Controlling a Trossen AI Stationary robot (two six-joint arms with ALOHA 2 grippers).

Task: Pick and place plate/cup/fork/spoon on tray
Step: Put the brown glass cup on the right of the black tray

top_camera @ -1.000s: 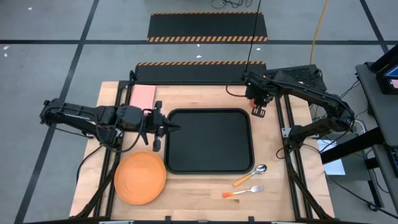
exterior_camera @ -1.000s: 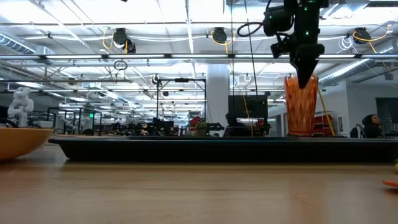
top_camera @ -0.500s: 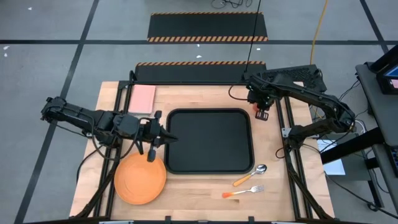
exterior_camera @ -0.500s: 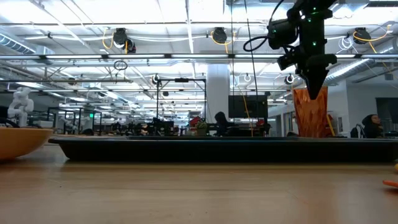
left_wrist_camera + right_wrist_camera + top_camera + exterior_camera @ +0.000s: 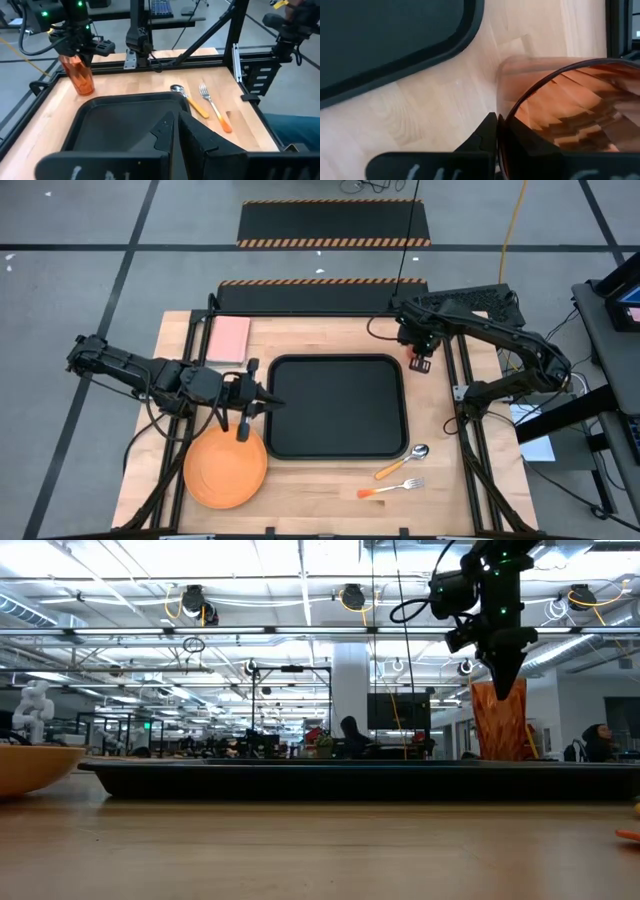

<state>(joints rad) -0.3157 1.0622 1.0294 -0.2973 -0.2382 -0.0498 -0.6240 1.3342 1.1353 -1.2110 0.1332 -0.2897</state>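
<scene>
The right gripper (image 5: 419,360) is pinched shut on the rim of the cup (image 5: 80,75), a grip that suits carrying it upright; the cup is just off the tray's (image 5: 285,445) far right corner. The left gripper (image 5: 262,395) hangs over the tray's left edge, beside the plate (image 5: 225,467), fingers together on nothing. Fork (image 5: 392,487) and spoon (image 5: 403,461) lie side by side on the table near the tray's near right corner
</scene>
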